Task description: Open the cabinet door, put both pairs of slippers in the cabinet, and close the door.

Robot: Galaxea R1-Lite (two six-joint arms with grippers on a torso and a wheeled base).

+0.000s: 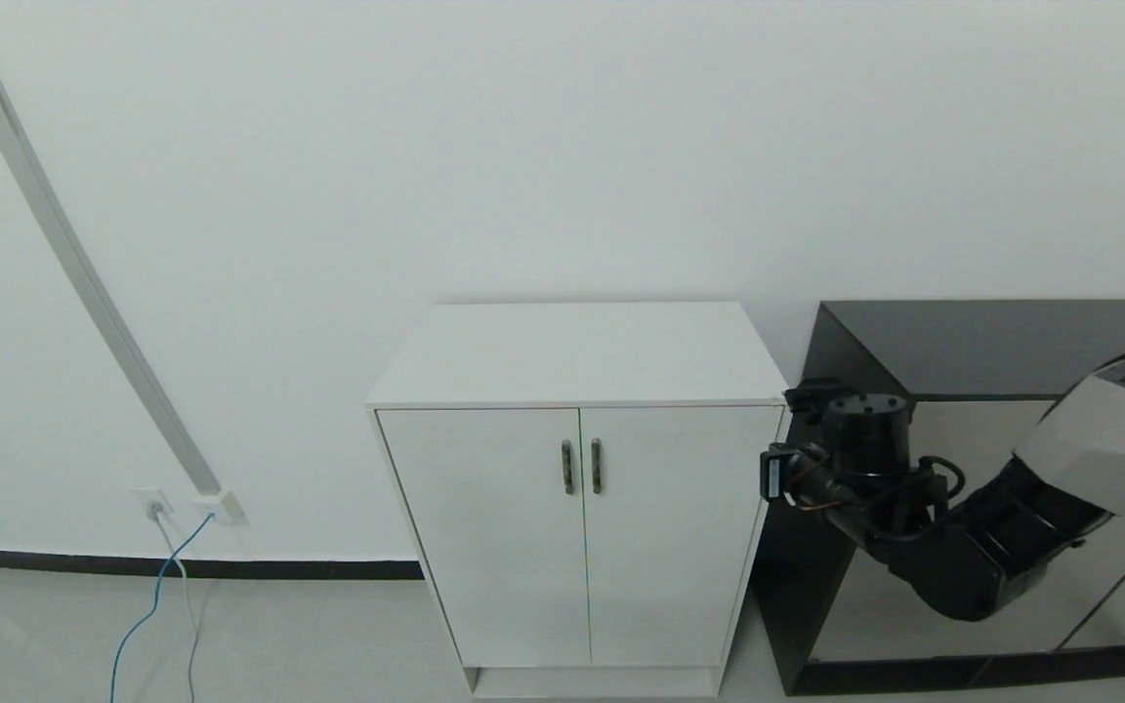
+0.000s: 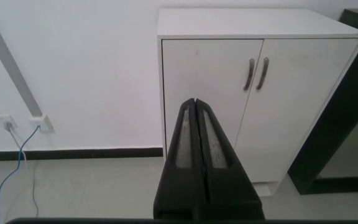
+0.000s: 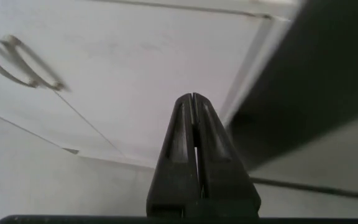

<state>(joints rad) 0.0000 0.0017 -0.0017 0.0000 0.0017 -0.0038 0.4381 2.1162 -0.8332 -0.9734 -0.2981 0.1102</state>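
Our left gripper (image 2: 195, 107), pinched together, faces the white cabinet (image 1: 577, 351); our right gripper (image 3: 193, 99), likewise together, hangs beside it. Both doors (image 1: 665, 527) sit shut.

**Surface finishes**

Cabinet (image 1: 577, 356), centre frame: white board, smooth and matt; door handles (image 1: 567, 467): dull, brushed-looking metal; black unit (image 1: 992, 342), right edge: glossy, its front mirror-like; wall (image 1: 523, 146): matt white; left gripper (image 2: 195, 106) and right gripper (image 3: 192, 99): black, matt, plastic-looking.
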